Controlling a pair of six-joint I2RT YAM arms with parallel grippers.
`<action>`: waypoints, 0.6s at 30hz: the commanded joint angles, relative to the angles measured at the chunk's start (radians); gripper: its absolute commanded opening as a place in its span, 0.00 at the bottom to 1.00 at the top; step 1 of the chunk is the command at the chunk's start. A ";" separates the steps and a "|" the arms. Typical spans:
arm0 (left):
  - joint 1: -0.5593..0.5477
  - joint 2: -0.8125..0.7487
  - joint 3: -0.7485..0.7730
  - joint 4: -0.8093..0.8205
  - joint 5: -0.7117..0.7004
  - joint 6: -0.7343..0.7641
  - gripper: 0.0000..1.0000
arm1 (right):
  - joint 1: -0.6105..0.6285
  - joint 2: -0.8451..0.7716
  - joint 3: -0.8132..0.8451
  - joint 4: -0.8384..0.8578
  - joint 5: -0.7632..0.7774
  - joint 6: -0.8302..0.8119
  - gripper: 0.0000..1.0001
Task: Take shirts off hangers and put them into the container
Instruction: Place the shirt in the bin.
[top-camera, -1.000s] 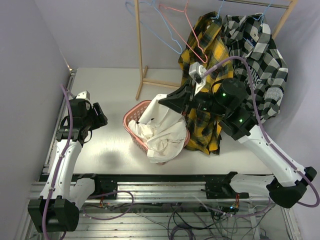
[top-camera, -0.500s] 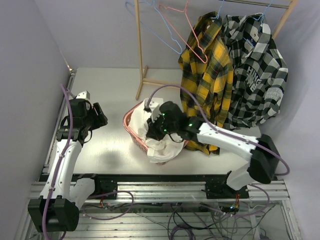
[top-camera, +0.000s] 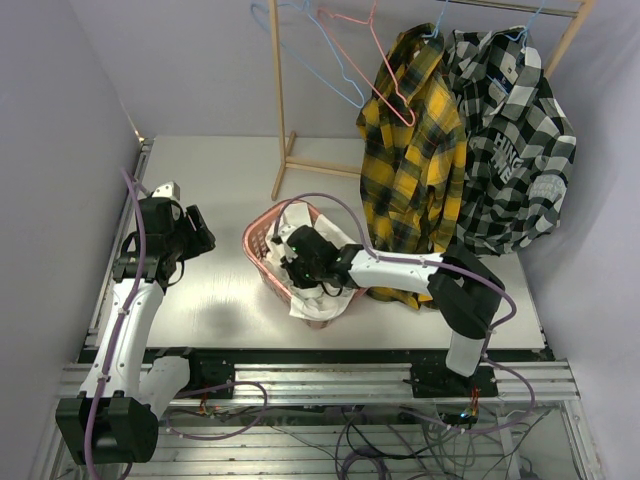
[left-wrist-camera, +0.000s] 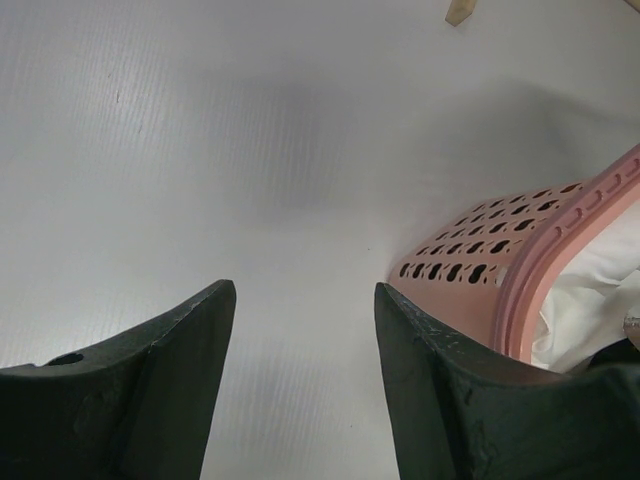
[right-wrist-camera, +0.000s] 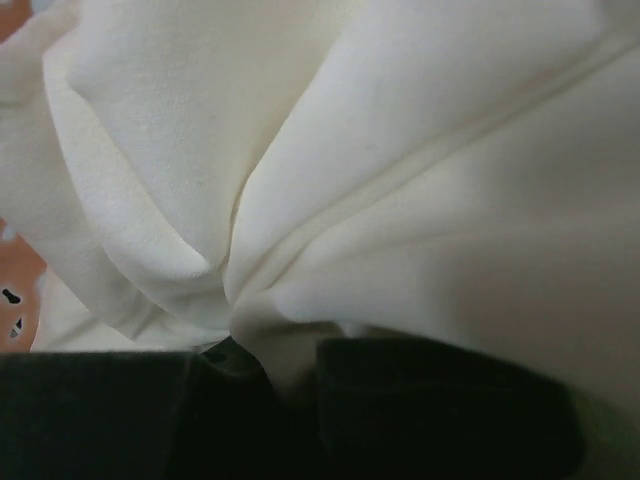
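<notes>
Right claw (right-wrist-camera: 290, 375) pinches white shirt (right-wrist-camera: 400, 150) inside basket (left-wrist-camera: 470, 270); left claw (left-wrist-camera: 300, 320) spread over desk (left-wrist-camera: 180, 130). Plaid shirt (top-camera: 410, 150) and checked shirt (top-camera: 510, 140) hang behind.

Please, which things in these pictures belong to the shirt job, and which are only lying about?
Job: white shirt, held by the shut right tool; pink basket; yellow plaid shirt; checked shirt; bare pink hanger; bare blue hanger; wooden rack.
Lying about: loose cables.
</notes>
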 joint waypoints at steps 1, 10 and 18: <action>-0.008 -0.001 -0.010 0.011 0.017 0.007 0.69 | 0.020 0.070 -0.012 -0.018 0.043 -0.008 0.02; -0.008 0.000 -0.009 0.009 0.013 0.006 0.70 | 0.025 0.036 0.074 -0.043 0.043 -0.049 0.10; -0.009 0.000 -0.008 0.008 0.010 0.005 0.71 | 0.025 -0.011 0.191 -0.122 0.108 -0.069 0.42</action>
